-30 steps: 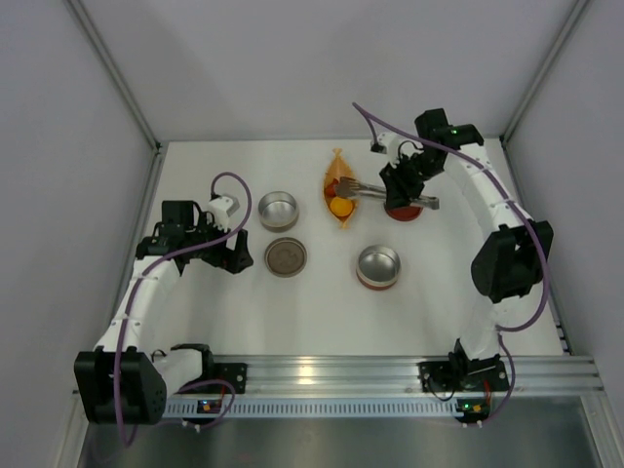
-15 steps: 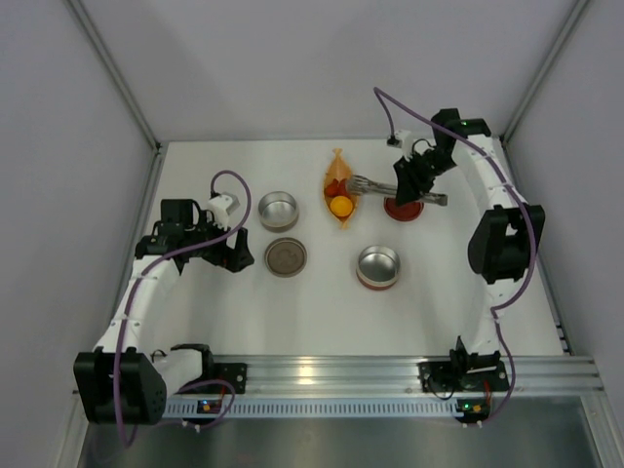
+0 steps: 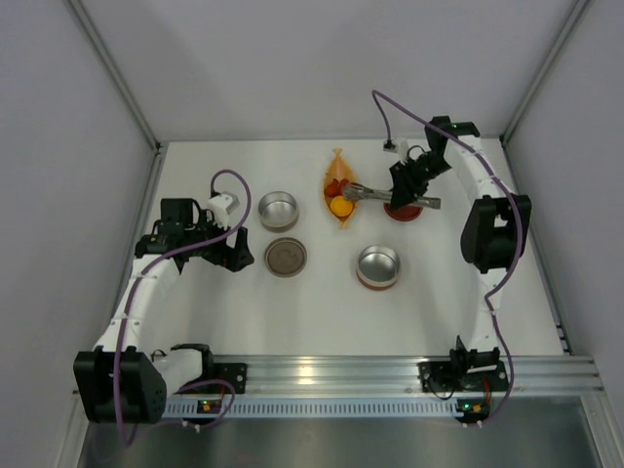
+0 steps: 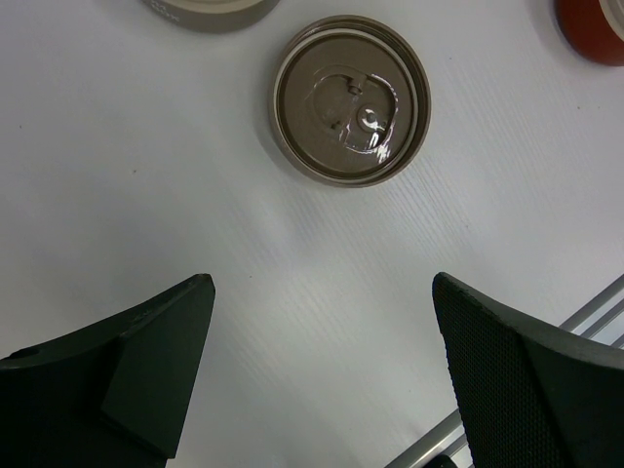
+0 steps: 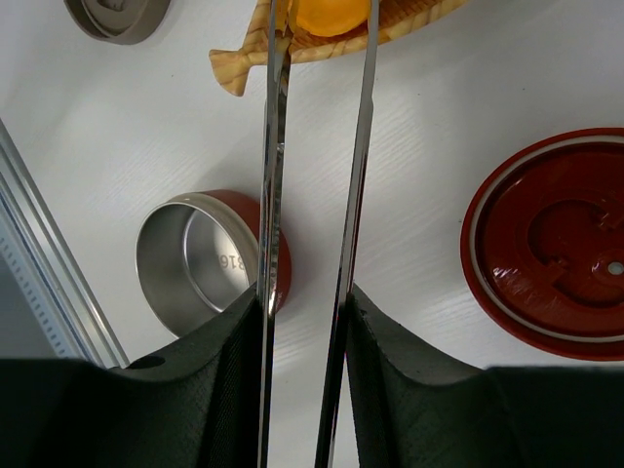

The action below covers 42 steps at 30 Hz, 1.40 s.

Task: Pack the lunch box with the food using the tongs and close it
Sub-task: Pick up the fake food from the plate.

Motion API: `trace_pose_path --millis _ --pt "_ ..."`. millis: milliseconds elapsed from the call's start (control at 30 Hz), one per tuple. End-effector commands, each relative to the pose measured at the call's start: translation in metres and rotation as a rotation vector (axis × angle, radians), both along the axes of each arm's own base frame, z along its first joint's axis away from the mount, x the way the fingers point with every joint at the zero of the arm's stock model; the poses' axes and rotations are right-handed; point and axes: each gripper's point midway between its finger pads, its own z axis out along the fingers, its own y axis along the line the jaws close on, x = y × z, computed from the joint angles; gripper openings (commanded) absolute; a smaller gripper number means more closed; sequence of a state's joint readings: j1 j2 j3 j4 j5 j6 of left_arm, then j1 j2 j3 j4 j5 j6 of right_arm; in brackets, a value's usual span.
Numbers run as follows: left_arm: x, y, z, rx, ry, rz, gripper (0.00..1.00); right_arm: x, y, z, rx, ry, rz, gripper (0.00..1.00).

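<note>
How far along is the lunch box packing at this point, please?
Done: the right gripper holds the tongs, and the red lid and beige lid lie off their tins. In hand: the tong tips reach the yellow piece on the orange dish. Left: nothing is packed; the red tin and beige tin look empty, and closing remains. The left gripper hangs open.

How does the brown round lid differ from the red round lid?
The brown round lid lies uncovered near the left hand; the red round lid is partly hidden beneath the right hand. The brown lid is dull, the red lid brighter. Both are round, lying flat.
</note>
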<state>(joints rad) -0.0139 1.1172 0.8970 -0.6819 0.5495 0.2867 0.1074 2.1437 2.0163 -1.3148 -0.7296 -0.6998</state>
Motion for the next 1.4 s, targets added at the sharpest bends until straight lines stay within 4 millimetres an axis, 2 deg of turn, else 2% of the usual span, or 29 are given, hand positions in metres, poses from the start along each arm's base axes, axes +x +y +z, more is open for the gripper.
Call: trace_pose_path --millis 0,233,933,1367 --pt "0.006 -0.001 0.013 -0.009 -0.039 -0.011 0.98 -0.003 0.004 0.015 0.063 0.03 -0.011 0.35" --pt "0.005 -0.001 0.009 -0.007 -0.03 -0.009 0.98 -0.003 0.005 0.003 0.061 0.061 -0.012 0.35" --pt "0.007 -0.001 0.004 -0.012 -0.015 -0.002 0.98 0.008 0.0 -0.011 0.044 0.051 -0.056 0.36" --pt "0.01 -0.002 -0.001 -0.02 0.003 -0.004 0.98 0.005 0.0 -0.024 0.042 0.086 -0.054 0.36"
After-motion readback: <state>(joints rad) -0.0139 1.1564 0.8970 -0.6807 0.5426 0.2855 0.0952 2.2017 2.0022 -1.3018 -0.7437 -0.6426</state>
